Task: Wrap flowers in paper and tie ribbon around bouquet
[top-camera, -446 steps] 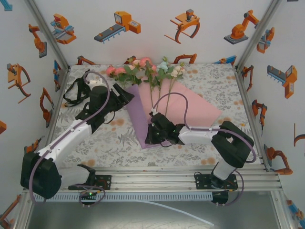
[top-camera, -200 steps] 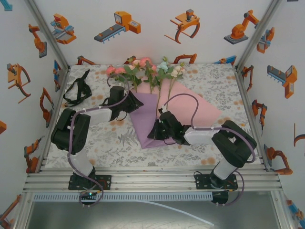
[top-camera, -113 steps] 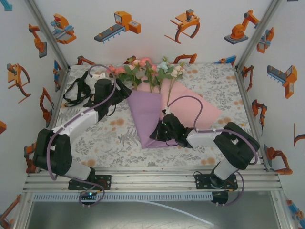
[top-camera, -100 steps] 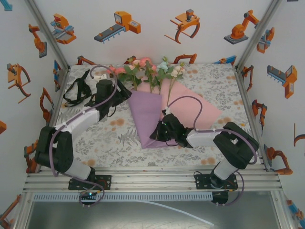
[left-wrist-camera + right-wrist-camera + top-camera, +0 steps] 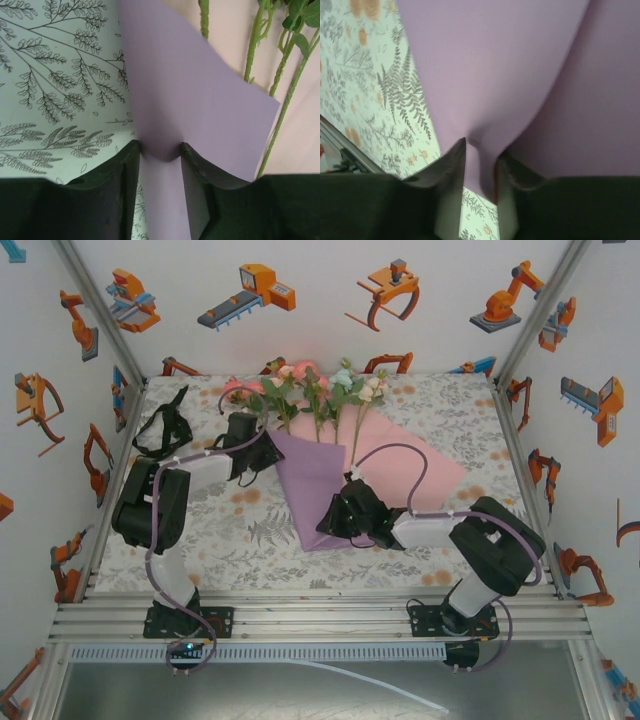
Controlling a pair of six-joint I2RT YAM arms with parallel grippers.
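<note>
Two grippers sit on the sheet, both with their fingers part-way apart. The left gripper (image 5: 159, 147) has a hump of the lilac paper (image 5: 310, 480) rising into its gap and touching both inner faces, not clamped flat. The right gripper (image 5: 482, 145) shows the same: parted fingers with a soft purple fold between them, so it looks released rather than clenched.

In the top view the left gripper is at the upper left corner of the purple flap, just below the blooms. The right one rests on the flap's lower right edge, near the cone's point.

The flowers (image 5: 310, 385) lie with their heads past the far edge of the paper. Their green stalks (image 5: 255, 45) run down the pale pink face (image 5: 420, 465), and the left-hand ones are tucked under the flap. The black ribbon (image 5: 165, 430) lies well apart at the far left of the floral tablecloth (image 5: 240, 530).

Half a second ago the left arm was stretched out with its gripper off the paper, nearer the ribbon. Now it is folded back and on the flap corner. Two seconds ago the purple flap was narrower and covered less of the stalks.

I judge the first fold made and the second fold, over the pink side, not yet begun. Tying is far off.
</note>
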